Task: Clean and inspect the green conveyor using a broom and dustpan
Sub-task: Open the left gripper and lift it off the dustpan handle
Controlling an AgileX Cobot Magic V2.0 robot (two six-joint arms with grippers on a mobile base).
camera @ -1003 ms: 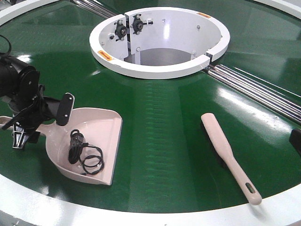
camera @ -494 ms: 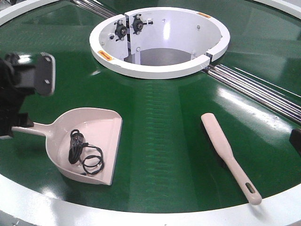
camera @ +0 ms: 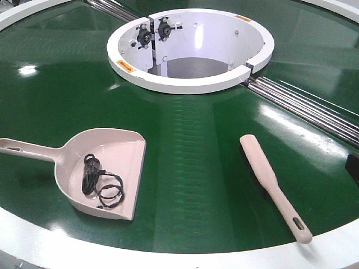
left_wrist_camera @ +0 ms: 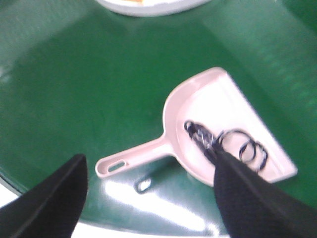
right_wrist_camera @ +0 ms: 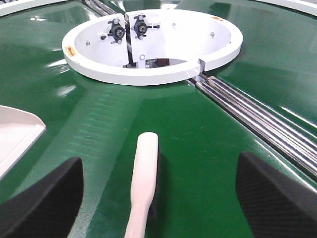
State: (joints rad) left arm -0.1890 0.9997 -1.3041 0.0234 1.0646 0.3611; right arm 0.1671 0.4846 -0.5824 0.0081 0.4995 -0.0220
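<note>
The pale pink dustpan [camera: 120, 151] lies on the green conveyor [camera: 213, 145] at the near left, handle pointing left, with a black coiled cable [camera: 98, 182] inside it. The slim broom [camera: 263, 171] lies at the near right, bristles down. In the left wrist view my left gripper [left_wrist_camera: 148, 198] hangs open above the dustpan's handle [left_wrist_camera: 133, 158], touching nothing. In the right wrist view my right gripper [right_wrist_camera: 161, 198] is open over the broom [right_wrist_camera: 146, 168], one finger on each side and both well apart from it. Neither gripper's fingers show in the front view.
The white central hub [camera: 190, 50] stands at the back, with metal rollers [camera: 303, 106] running from it to the right. The conveyor's white outer rim [camera: 168, 255] curves along the near edge. A dark part [camera: 353, 168] shows at the right edge.
My left arm rose from the dustpan's handle and went out of the front view to the left. Dustpan, cable and broom lie where they were.
</note>
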